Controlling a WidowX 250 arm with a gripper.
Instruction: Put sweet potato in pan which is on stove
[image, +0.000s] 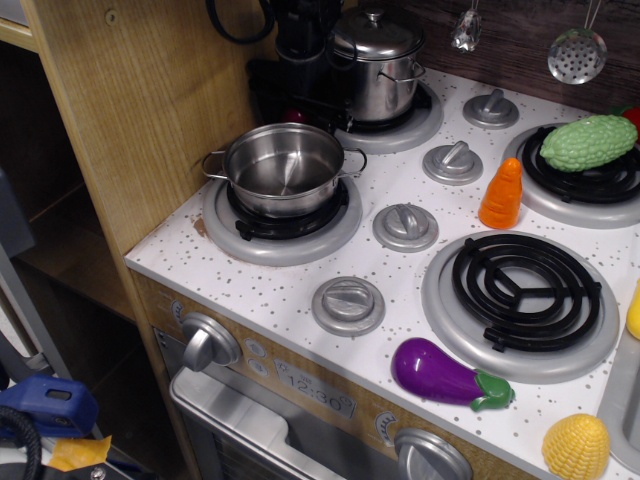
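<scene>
My gripper (300, 85) sits over the back-left corner, jaws hidden, can't tell its opening. Potato (293, 115) barely peeks beneath, behind the empty pan (283, 168). Risk: poor grasp, or clipping the lidded pot (375, 60) alongside.

Stove (400, 290): white top with dark speckles, grey burner rings, black coil grates, grey knobs, tan wooden front. Gripper (300, 85): black. Sweet potato (292, 116): dark maroon sliver directly under the gripper. Pan (283, 168): shiny silver steel, just in front of the gripper. Lidded pot (378, 60): silver steel, right beside the gripper. Carrot (502, 194): orange, well right of the gripper. Bumpy gourd (588, 142): light green. Eggplant (440, 372): purple with green cap, far from the gripper at the front edge. Corn-like piece (576, 446): yellow.
</scene>
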